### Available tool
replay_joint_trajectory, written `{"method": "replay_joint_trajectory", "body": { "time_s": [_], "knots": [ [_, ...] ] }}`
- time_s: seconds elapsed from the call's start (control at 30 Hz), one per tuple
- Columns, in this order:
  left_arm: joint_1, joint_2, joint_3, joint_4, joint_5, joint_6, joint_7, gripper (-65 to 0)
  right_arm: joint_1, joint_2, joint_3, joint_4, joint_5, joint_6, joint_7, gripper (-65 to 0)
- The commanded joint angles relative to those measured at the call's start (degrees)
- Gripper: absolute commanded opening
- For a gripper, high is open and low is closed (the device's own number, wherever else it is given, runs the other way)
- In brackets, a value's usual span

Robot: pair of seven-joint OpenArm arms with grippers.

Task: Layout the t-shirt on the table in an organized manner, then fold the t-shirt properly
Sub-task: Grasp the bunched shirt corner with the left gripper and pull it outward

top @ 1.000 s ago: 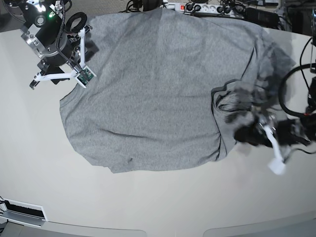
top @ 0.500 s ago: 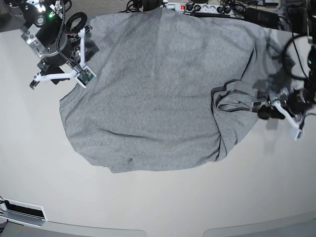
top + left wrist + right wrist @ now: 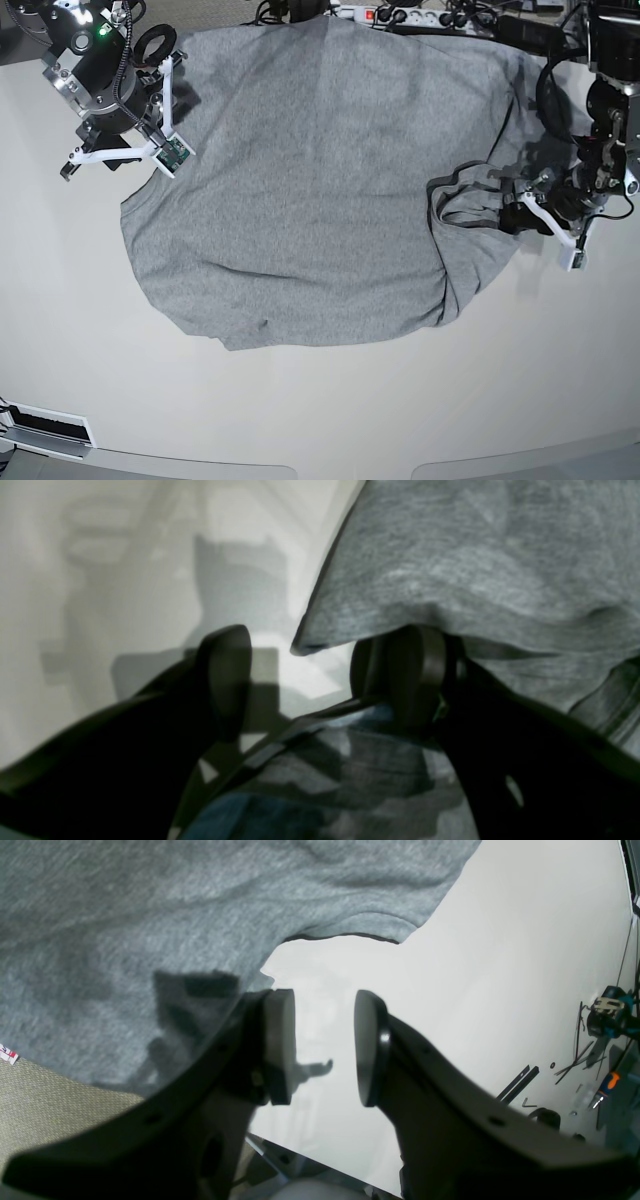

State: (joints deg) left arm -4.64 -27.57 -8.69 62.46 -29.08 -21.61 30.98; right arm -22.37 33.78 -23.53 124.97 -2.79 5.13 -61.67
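Note:
The heather-grey t-shirt (image 3: 320, 180) lies spread across the back middle of the off-white table (image 3: 330, 410), plain side up, with a bunched fold at its right edge (image 3: 470, 195). My left gripper (image 3: 518, 215) sits at that fold. In the left wrist view it (image 3: 310, 680) is open wide, the shirt's hem (image 3: 450, 570) hanging just above the gap and draping over one finger (image 3: 405, 675). My right gripper (image 3: 158, 140) hovers at the shirt's left rear corner. In its own view it (image 3: 325, 1045) stands open over bare table, the shirt (image 3: 150, 915) beside it.
A power strip and cables (image 3: 400, 15) run along the table's back edge. Small tools (image 3: 605, 1015) lie at the table's side in the right wrist view, and carpet floor (image 3: 50, 1090) shows past the edge. A white fixture (image 3: 45, 428) sits at the front left.
My left arm has moved lower at the shirt's bunched right edge. The right arm and the shirt have stayed put.

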Motion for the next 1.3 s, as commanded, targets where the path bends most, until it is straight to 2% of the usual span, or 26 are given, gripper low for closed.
{"method": "replay_joint_trajectory", "body": {
  "time_s": [0.0, 0.1, 0.17, 0.23, 0.3, 0.4, 0.57, 0.73, 0.83, 0.97, 1.07, 1.2, 1.27],
  "knots": [
    [-1.99, -0.79, -0.22, -0.79, -0.26, -0.17, -1.33, -22.0, 0.15, 0.55, 0.33, 0.87, -0.66, -0.24, 0.44, -42.5],
    [-5.62, -0.37, -0.22, -7.21, -0.28, -0.31, -2.91, -22.0, 0.15, 0.55, 0.33, 0.87, -0.66, -0.26, 0.42, -42.5],
    [-8.31, -0.22, -0.22, -11.19, -0.37, -2.01, -3.54, -22.1, 0.15, 0.55, 0.33, 0.87, -0.66, -0.26, 0.42, -42.5],
    [-10.40, -0.07, -0.22, -13.79, -1.14, -4.26, -3.30, -26.7, 0.15, 0.52, 0.33, 0.87, -0.63, -0.26, 0.44, -42.5],
    [-11.50, 0.11, -0.22, -14.62, -2.10, -4.72, -2.25, -38.0, 0.15, 0.52, 0.33, 0.87, -0.63, -0.28, 0.44, -42.5],
    [-11.72, 0.09, -0.22, -14.58, -2.03, -4.66, -2.08, -65.0, 0.15, 0.55, 0.33, 0.87, -0.66, -0.26, 0.44, -42.5],
    [-12.81, -0.48, -0.24, -13.92, -2.58, -4.70, 0.20, -65.0, 0.15, 0.52, 0.33, 0.87, -0.66, -0.26, 0.48, -42.5],
    [-15.54, -3.85, -0.24, -6.95, -3.34, -4.74, 3.61, -65.0, 0.13, 0.52, 0.33, 0.87, -0.66, -0.26, 0.46, -42.5],
    [-17.97, -6.54, -0.22, -2.78, -3.28, -4.74, 3.54, -65.0, 0.15, 0.52, 0.33, 0.87, -0.63, -0.28, 0.44, -42.5],
    [-22.77, -9.25, -0.22, -2.47, -3.37, -4.74, 3.34, -65.0, 0.15, 0.52, 0.33, 0.87, -0.61, -0.28, 0.63, -42.5],
    [-25.11, -10.29, -0.22, -2.47, -4.33, -4.83, 2.47, -65.0, 0.15, 0.52, 0.33, 0.87, -0.31, -0.31, 0.63, -42.5],
    [-26.93, -10.54, -0.22, -2.51, -4.74, -7.21, 1.57, -65.0, 0.15, 0.50, 0.33, 0.87, -0.24, -0.28, 0.63, -42.5],
    [-27.02, -10.54, -0.20, -2.51, -5.86, -7.34, 0.37, -65.0, 0.13, 0.50, 0.33, 0.87, -0.24, -0.28, 0.61, -42.5]
  ]
}}
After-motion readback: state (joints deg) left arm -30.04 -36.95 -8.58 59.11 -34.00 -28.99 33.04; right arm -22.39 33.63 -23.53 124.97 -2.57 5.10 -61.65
